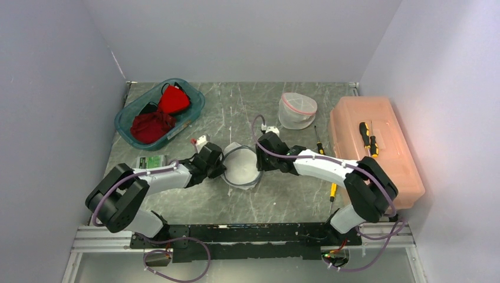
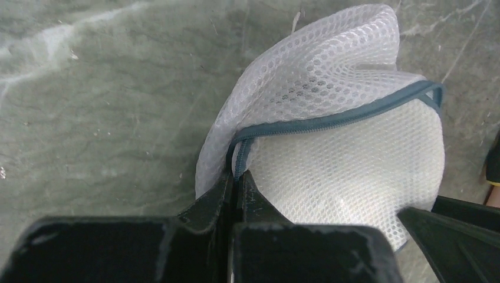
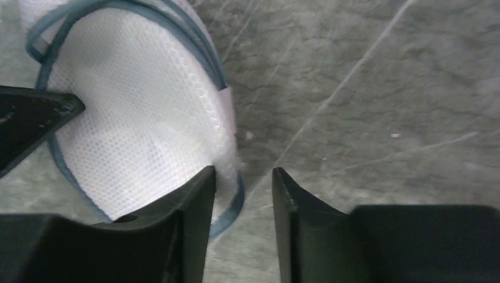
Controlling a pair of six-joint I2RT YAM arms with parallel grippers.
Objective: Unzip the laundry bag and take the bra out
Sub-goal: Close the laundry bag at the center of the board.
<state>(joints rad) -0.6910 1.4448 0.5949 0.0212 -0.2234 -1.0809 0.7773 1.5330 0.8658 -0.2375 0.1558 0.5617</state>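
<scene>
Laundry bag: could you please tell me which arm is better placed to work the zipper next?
Probably the right. The left tool is shut on the teal trim of the bag, anchoring it, while the right tool stands open, empty, at the bag's other edge, free to unzip it.

no text, label, brand or number can be read in any view; the small green packet [image 1: 152, 161], left of centre in the top view, is too small to make out.

Laundry bag [image 2: 348, 159] — white honeycomb mesh, teal zip edging. Tabletop [image 1: 277, 197] — grey-green, white-veined marble. Basket [image 1: 122, 115] teal, garments [image 1: 152, 127] red. Lidded box [image 1: 354, 130] translucent salmon. Fingers [image 2: 212, 203] black.
</scene>
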